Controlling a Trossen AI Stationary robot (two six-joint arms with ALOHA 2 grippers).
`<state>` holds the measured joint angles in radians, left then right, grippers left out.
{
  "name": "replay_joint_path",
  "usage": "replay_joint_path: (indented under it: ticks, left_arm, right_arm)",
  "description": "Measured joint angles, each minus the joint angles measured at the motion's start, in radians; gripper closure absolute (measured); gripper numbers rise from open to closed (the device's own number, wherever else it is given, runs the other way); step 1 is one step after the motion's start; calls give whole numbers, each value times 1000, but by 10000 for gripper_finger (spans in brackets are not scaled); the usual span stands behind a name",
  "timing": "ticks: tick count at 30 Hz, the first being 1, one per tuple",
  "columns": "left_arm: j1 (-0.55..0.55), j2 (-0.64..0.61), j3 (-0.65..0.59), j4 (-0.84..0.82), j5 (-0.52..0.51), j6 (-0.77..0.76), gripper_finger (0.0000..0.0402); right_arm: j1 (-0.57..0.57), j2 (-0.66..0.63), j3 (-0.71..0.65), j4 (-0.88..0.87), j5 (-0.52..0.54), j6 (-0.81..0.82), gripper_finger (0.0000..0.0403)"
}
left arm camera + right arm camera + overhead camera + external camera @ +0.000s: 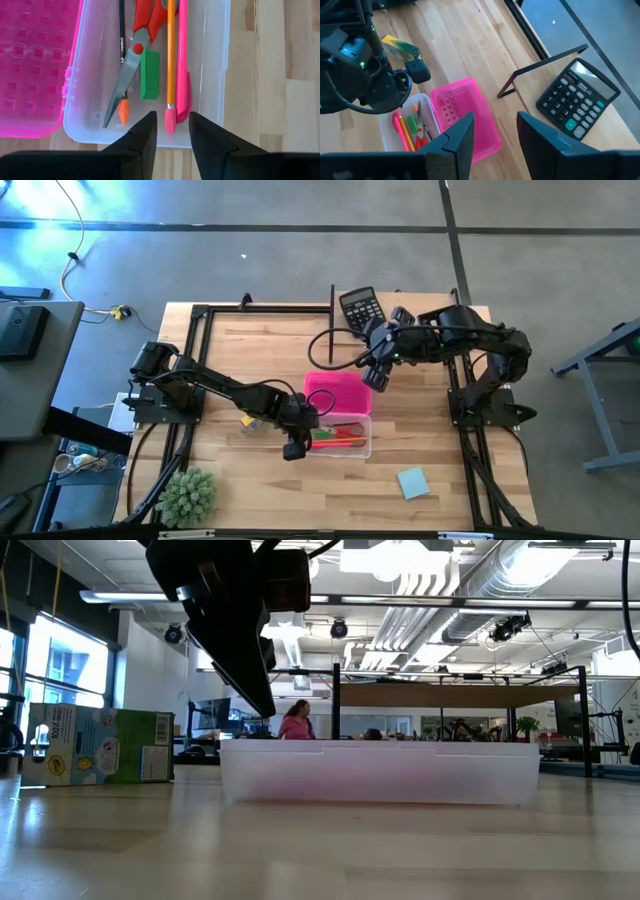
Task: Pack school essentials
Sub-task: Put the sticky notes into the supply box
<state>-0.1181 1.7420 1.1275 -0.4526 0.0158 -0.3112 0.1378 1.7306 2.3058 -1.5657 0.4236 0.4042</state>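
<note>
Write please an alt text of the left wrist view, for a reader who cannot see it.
A clear plastic box on a wooden table holds red-handled scissors, a green eraser, an orange pencil, a pink marker and a thin dark pencil. Its pink lid lies open alongside. The left arm's two dark fingers stand open above the box's end.

— Where did the scissors (136, 50) lie?
— In the box (215, 75), beyond the left gripper's (172, 131) fingertips, beside the eraser (149, 74) and pencil (170, 50); the lid (32, 65) lay alongside.
</note>
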Motion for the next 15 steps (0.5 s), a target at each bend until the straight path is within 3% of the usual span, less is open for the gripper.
replay_joint_path:
  ticks: [9,15]
  left_arm:
    - [-3,-68,0,-1,6,26,296]
    - [-42,-182,0,6,6,54,306]
  right_arm:
    - [58,-2,-11,-5,-5,10,265]
    - [124,-1,-128,-5,-7,37,265]
